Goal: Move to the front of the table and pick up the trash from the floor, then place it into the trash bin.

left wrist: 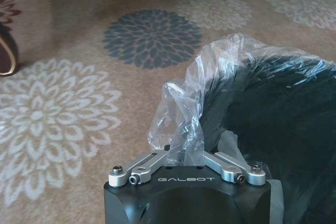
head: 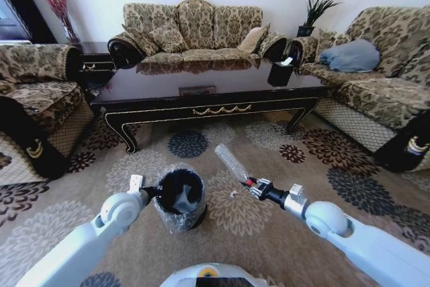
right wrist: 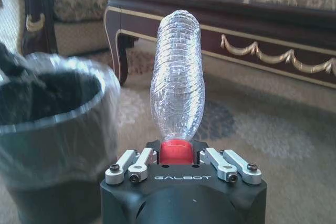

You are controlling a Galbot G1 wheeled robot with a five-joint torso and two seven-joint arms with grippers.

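**Bottle in hand, bin held steady, drop not yet made**

Head view: I have the robot parked in front of the coffee table (head: 201,95), whose glossy dark surface carries a black tissue box (head: 280,72). The right gripper (head: 250,183) is clenched on the red cap of the clear plastic bottle (head: 232,162), which is lifted off the carpet (head: 282,142) and points up and away toward the table. The trash bin (head: 180,199) stands on the floor just to the left of the bottle, with the left gripper (head: 153,191) at its near-left rim. A small pale scrap (head: 233,194) lies on the carpet between bin and right gripper.

Left wrist view: the left gripper (left wrist: 185,156) is pinched shut on a fold of the clear bin liner (left wrist: 181,111). The word "GALBOT" is printed on the gripper body.

Right wrist view: the bottle (right wrist: 177,77) stands straight out from the right gripper (right wrist: 176,153), cap seated between the closed fingers; the bin (right wrist: 52,129) is near, off to one side, not under the bottle. "GALBOT" reads here too.

My read on progress: the drive to the table and the pick-up of the bottle look done. Left to do are carrying the bottle over the bin opening and releasing it, then the scrap on the floor.
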